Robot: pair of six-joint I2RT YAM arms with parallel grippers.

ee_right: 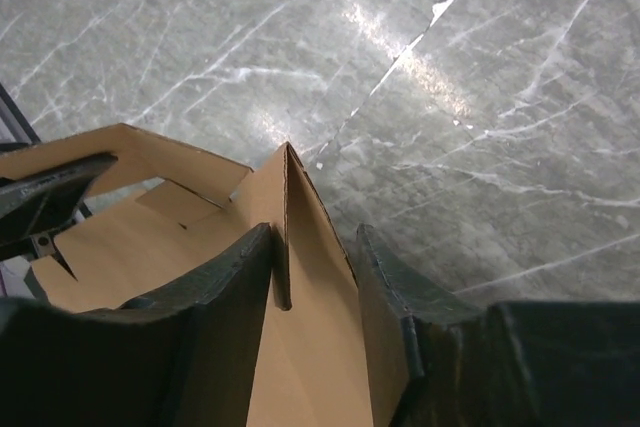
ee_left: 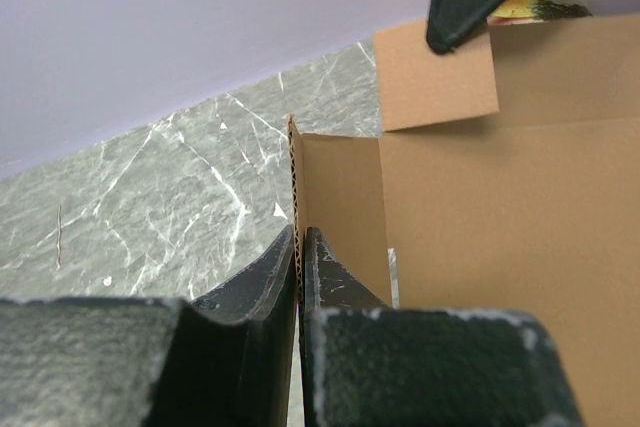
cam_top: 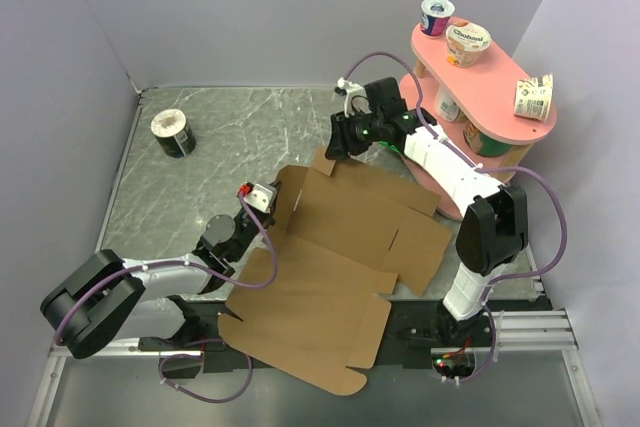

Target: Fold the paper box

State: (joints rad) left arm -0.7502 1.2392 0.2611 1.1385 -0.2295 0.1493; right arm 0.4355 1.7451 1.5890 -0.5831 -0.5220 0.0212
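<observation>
The near end of the paper box (cam_top: 310, 332) hung over the table's (cam_top: 240, 117) front rail between the two arm bases. Well left of it on the table stood a dark tub (cam_top: 173, 133) with a pale top; I could not tell what it held. At the far right, a pink shelf (cam_top: 500, 82) carried an upright yogurt cup (cam_top: 436, 17), a Chobani cup (cam_top: 467, 44) standing upright and a tilted carton (cam_top: 533, 97), all closed, with more containers tucked beneath it.

The box was a plain brown corrugated sheet, die-cut with slots and flaps, its far part held up well above the table. Its left side flap stood upright and a far flap was raised.

The left arm reached level, well above the table, its left claw (ee_left: 300, 247) pinched tight on the edge of the upright flap. The right arm reached forward and bent down to the far flap; the right claw (ee_right: 313, 237) straddled it partway apart, one finger against the cardboard, the other clear of it.
</observation>
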